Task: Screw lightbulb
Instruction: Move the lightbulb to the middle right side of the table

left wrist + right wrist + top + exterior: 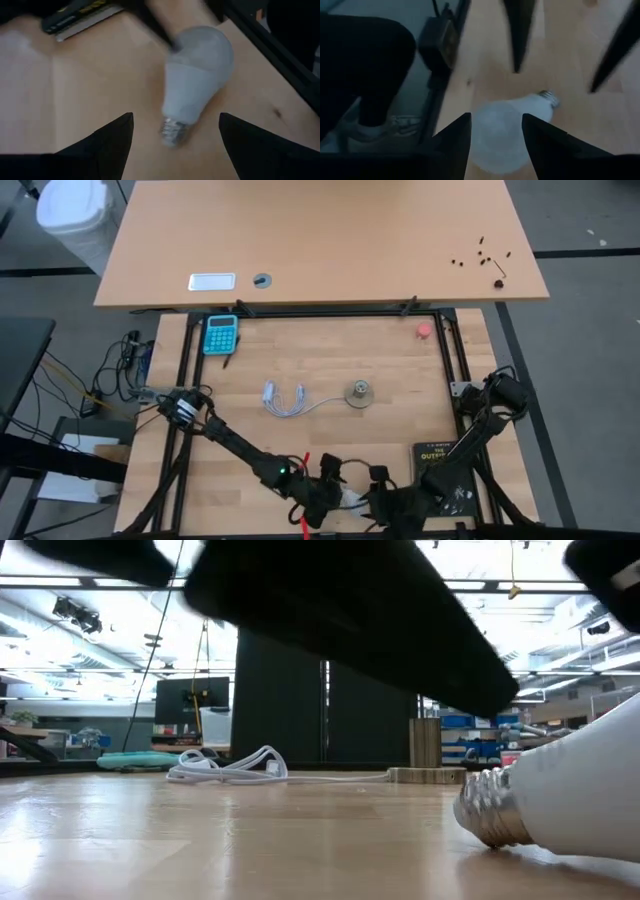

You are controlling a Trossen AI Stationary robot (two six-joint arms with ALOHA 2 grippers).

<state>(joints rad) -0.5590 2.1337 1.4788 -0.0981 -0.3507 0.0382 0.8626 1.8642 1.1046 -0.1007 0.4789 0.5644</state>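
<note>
Lightbulb (196,80) lies on the wooden table (90,90).

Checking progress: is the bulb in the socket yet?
No. The bulb lies on its side on the table, screw base bare.

Two dark jointed arms; left arm (235,442) white-banded, green light; tapered black fingers (107,142).

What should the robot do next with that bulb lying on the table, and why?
Probably lower the open right gripper to the bulb, then close it. The bulb lies on its side below its fingers, and the left gripper moves open above the table near the screw base, so a firm hold likely comes before lifting.
</note>
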